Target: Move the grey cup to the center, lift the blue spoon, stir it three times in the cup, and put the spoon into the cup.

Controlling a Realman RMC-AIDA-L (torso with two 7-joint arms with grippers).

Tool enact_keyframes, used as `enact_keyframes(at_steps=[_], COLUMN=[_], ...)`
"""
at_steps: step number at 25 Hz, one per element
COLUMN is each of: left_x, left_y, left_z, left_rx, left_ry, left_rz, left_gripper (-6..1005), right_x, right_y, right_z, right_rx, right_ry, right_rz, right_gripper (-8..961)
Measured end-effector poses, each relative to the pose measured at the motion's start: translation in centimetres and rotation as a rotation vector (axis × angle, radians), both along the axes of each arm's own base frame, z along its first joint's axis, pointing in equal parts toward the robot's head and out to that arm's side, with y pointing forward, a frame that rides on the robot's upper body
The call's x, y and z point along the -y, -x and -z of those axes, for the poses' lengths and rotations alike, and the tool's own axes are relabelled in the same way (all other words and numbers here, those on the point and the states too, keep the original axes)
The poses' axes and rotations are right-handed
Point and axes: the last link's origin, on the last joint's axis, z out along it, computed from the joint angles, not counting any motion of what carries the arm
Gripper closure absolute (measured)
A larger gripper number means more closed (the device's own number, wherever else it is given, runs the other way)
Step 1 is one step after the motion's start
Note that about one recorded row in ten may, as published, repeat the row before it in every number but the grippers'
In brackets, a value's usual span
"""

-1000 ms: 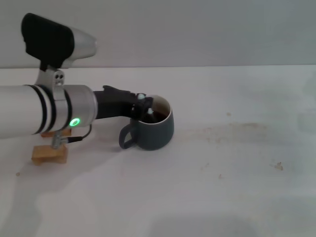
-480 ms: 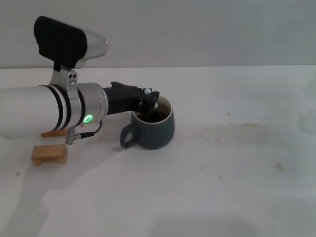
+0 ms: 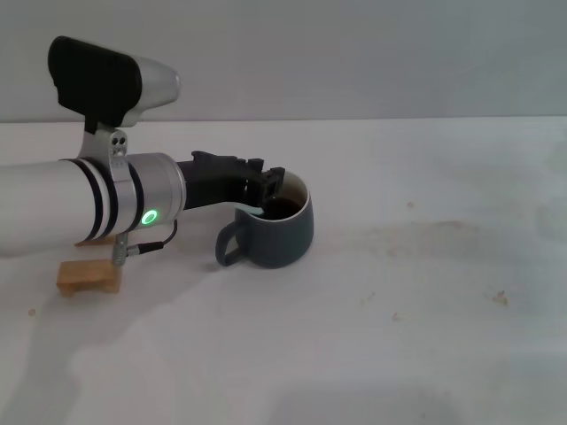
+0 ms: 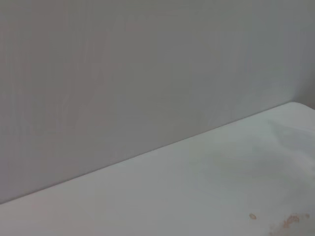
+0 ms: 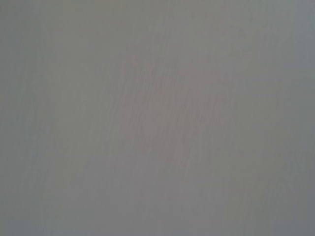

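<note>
Over the mouth of the grey cup [image 3: 276,232], which stands on the desk [image 3: 425,336] left of its middle, my left claw [image 3: 267,189] is closed on the blue spoon [image 3: 251,209], its pale handle just showing at the rim. I judge I am done stirring and about to let go of the spoon: keep the claw's opening small and low, away from the wall, so the cup does not slide or tip

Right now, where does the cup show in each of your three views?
Head view: the cup stands left of centre on the table, handle toward the left, with the left claw over its rim.
Left wrist view: not in it; only table and wall.
Right wrist view: not in it; plain grey.
Shared landmark: the table edge against the wall, in the head and left wrist views.
</note>
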Motion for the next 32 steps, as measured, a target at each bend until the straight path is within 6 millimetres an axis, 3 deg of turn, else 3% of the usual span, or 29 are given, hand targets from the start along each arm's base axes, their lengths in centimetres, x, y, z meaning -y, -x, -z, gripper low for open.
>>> enact_keyframes(at_steps=[4,8,11,16,17,19,20,21,22,23,25,28,30,32], left_x=[0.1,0.2,0.1,0.0,0.0,0.0,0.0,0.0,0.2,0.2,0.6,1.2,1.7,2.3], left_y=[0.3,0.4,0.6,1.5,1.5,4.0,4.0,4.0,6.1,6.1,8.3,10.5,11.9,13.2], left_z=[-0.1,-0.5,-1.9,-4.3,-4.3,-8.4,-8.4,-8.4,-10.4,-10.4,-11.7,-12.3,-12.1,-11.5], left_rx=[0.005,0.018,0.041,0.062,0.062,0.086,0.086,0.086,0.089,0.089,0.082,0.072,0.078,0.083], left_ry=[-0.004,-0.028,-0.124,-0.294,-0.294,-0.604,-0.604,-0.604,-0.780,-0.780,-0.899,-0.994,-1.044,-1.081], left_rz=[-0.010,-0.013,-0.008,-0.012,-0.012,-0.049,-0.049,-0.049,-0.094,-0.094,-0.141,-0.187,-0.215,-0.216], left_gripper=[823,656,569,457,457,457,456,456,456,456,457,457,457,457], right_x=[-0.1,-0.1,-0.2,0.4,1.1,1.5,2.8,2.8,4.3,4.3,6.7,8.3,10.2,10.7], right_y=[0.0,0.0,-0.1,-1.6,-2.6,-3.1,-4.5,-4.5,-6.1,-6.1,-8.5,-9.9,-11.5,-11.8], right_z=[-0.1,-0.3,-0.8,-3.4,-4.9,-5.6,-7.2,-7.2,-8.7,-8.7,-10.6,-11.3,-11.9,-12.1], right_rx=[0.002,0.003,-0.001,-0.035,-0.053,-0.060,-0.075,-0.075,-0.084,-0.084,-0.089,-0.092,-0.089,-0.087], right_ry=[-0.001,-0.006,-0.022,-0.116,-0.175,-0.201,-0.265,-0.265,-0.323,-0.323,-0.392,-0.421,-0.450,-0.458], right_rz=[-0.001,-0.003,0.000,0.040,0.063,0.076,0.109,0.109,0.149,0.149,0.218,0.258,0.306,0.316], right_gripper=[910,910,910,910,910,910,910,910,910,910,910,910,910,909])
